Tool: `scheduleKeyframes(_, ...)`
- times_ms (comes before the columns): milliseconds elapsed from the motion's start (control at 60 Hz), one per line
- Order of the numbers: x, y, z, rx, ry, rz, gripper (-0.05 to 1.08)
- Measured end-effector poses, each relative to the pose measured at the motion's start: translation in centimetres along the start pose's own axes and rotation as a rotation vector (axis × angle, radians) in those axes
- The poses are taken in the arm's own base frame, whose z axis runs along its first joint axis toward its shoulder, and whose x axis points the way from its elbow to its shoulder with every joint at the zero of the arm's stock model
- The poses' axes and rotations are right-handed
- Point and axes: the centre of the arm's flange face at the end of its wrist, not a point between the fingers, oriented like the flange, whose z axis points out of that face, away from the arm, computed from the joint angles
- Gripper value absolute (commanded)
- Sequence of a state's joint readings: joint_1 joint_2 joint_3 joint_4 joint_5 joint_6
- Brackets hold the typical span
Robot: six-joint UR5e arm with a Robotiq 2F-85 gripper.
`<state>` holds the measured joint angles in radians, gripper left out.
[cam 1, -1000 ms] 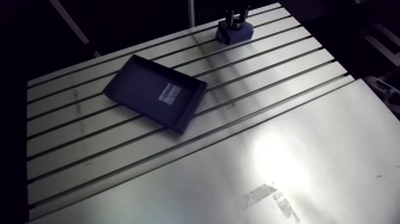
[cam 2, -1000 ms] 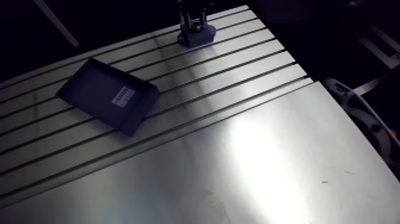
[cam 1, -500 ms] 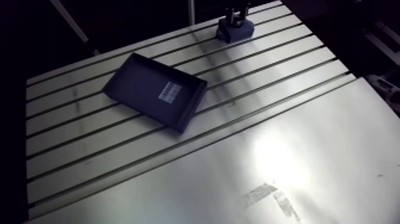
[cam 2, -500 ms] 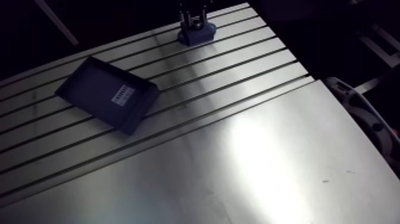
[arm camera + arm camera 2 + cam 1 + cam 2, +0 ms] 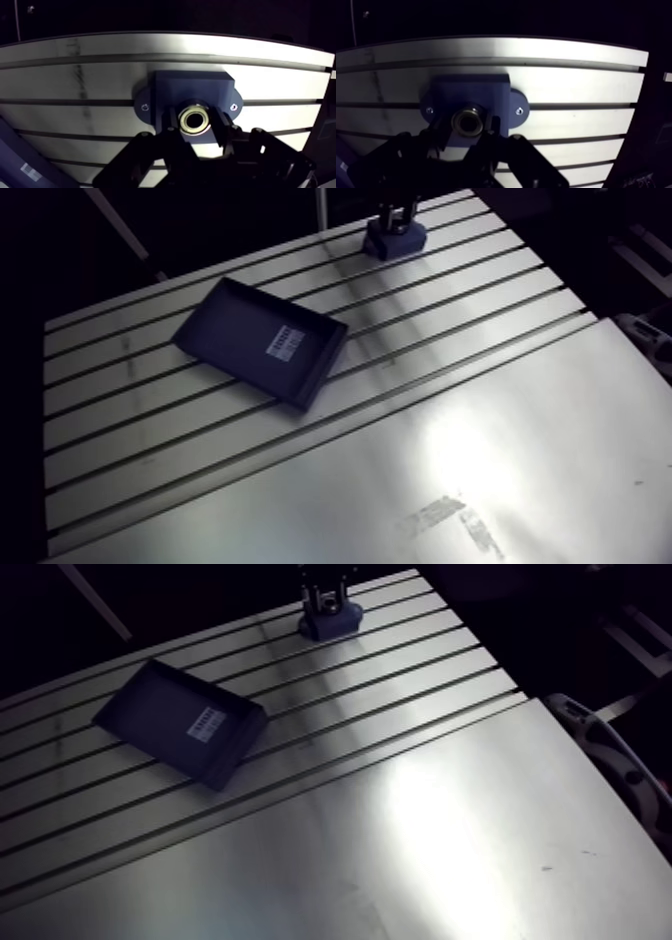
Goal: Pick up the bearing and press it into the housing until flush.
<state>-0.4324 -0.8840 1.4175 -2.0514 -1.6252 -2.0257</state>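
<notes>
At the far edge of the slotted aluminium tabletop [image 5: 480, 438], the black two-fingered end effector [image 5: 195, 131] grips the small metal ring bearing [image 5: 195, 119] at the bore of the blue flanged housing block [image 5: 192, 85]. A shallow dark-blue rectangular tray [image 5: 262, 343] lies well apart.

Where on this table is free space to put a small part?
The smooth plate nearest the camera is bare; also the slotted table between tray and housing. Crowded only at the housing, where the gripper holds the bearing.
</notes>
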Motion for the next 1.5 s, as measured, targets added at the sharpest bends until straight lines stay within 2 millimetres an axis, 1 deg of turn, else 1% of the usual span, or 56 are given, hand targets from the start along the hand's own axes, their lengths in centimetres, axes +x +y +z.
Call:
scheduleKeyframes(983,-0.2,0.3,0.2,0.002,-0.003,0.004,0.71)
scheduleKeyframes(1017,-0.2,0.3,0.2,0.002,-0.003,0.005,0.69)
scheduleKeyframes(1033,-0.2,0.3,0.2,0.002,-0.003,0.005,0.63)
scheduleKeyframes(1050,-0.2,0.3,0.2,0.002,-0.003,0.005,0.63)
scheduleKeyframes(1067,-0.2,0.3,0.2,0.002,-0.003,0.005,0.47)
scheduleKeyframes(1083,-0.2,0.3,0.2,0.002,-0.003,0.005,0.47)
scheduleKeyframes(1100,-0.2,0.3,0.2,0.002,-0.004,0.005,0.17)
scheduleKeyframes(1117,-0.2,0.3,0.2,0.002,-0.004,0.005,0.17)
scheduleKeyframes(1133,-0.2,0.3,0.2,0.002,-0.004,0.005,0.03)
scheduleKeyframes(1150,-0.3,0.3,0.2,0.003,-0.004,0.005,0.00)
scheduleKeyframes(1250,-0.3,0.2,0.1,0.002,-0.003,0.006,0.00)
scheduleKeyframes(1350,-0.3,0.2,-0.4,-0.004,0.008,0.006,0.00)
scheduleKeyframes(1417,-0.2,0.2,-1.1,-0.009,0.019,0.006,0.00)
scheduleKeyframes(1500,-0.2,0.1,-2.6,-0.018,0.040,0.006,0.00)
